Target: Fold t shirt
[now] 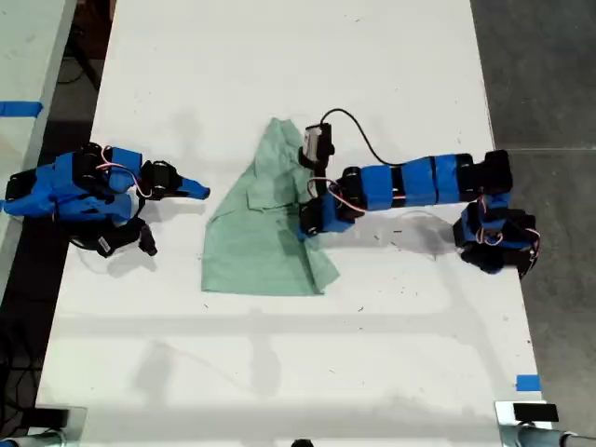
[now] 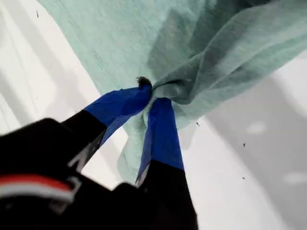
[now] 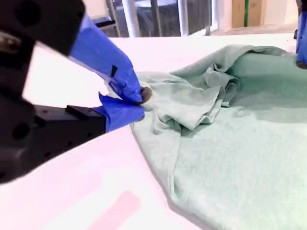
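Note:
The pale mint-green t shirt (image 1: 256,242) lies partly folded in the middle of the white table, tapering to a point at its far end. My first gripper (image 1: 305,223), on the arm reaching in from the exterior view's right, is shut on a bunched fold (image 2: 187,86) at the shirt's edge (image 2: 120,43); the blue-taped fingertips (image 2: 151,93) pinch the cloth, which hangs taut from them. My second gripper (image 1: 200,193), at the exterior view's left, sits low on the table just short of the shirt's edge (image 3: 240,143). Its blue tips (image 3: 139,101) are together with no cloth between them.
The white table (image 1: 279,372) stretches well beyond the shirt, near and far. A black cable (image 1: 363,140) loops above the first arm. Blue tape (image 1: 527,382) marks the table's edge at the exterior view's lower right. Grey floor (image 1: 549,74) lies beyond that edge.

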`<state>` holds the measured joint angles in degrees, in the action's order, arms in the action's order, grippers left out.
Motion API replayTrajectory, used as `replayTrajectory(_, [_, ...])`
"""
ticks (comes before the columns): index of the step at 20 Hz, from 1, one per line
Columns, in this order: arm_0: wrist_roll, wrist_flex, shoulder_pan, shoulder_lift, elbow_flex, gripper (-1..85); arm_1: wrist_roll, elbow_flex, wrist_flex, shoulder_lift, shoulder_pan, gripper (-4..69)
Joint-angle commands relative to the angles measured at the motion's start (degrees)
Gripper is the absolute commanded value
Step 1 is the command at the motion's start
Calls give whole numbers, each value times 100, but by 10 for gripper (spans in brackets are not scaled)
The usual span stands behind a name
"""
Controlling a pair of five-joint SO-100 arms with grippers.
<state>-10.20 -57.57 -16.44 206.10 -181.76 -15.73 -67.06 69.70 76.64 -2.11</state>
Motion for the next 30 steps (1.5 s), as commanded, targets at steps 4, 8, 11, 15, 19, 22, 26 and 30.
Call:
replayTrajectory(4, [44, 26, 79, 35, 9, -2, 26, 536, -97, 281, -220, 228])
replayTrajectory(8, [44, 26, 70, 35, 9, -2, 817, 299, 299, 404, -360, 446])
replayTrajectory(11, [44, 18, 88, 35, 9, -2, 167, -70, 738, 809, -642, 19])
replayTrajectory(15, [44, 18, 88, 35, 9, -2, 773, -3524, 299, 3753, -853, 19])
replayTrajectory(19, [44, 26, 79, 35, 9, -2, 940, -8640, -1837, 9879, -606, 19])
replayTrajectory(22, [44, 44, 70, 35, 9, -2, 1037, -9905, -185, 12305, -475, 20])
replayTrajectory(26, [44, 26, 79, 35, 0, -2, 1178, -11101, 185, 12401, -949, 22])
replayTrajectory(30, [79, 53, 105, 35, -9, -2, 1195, -11109, 308, 12445, -888, 29])
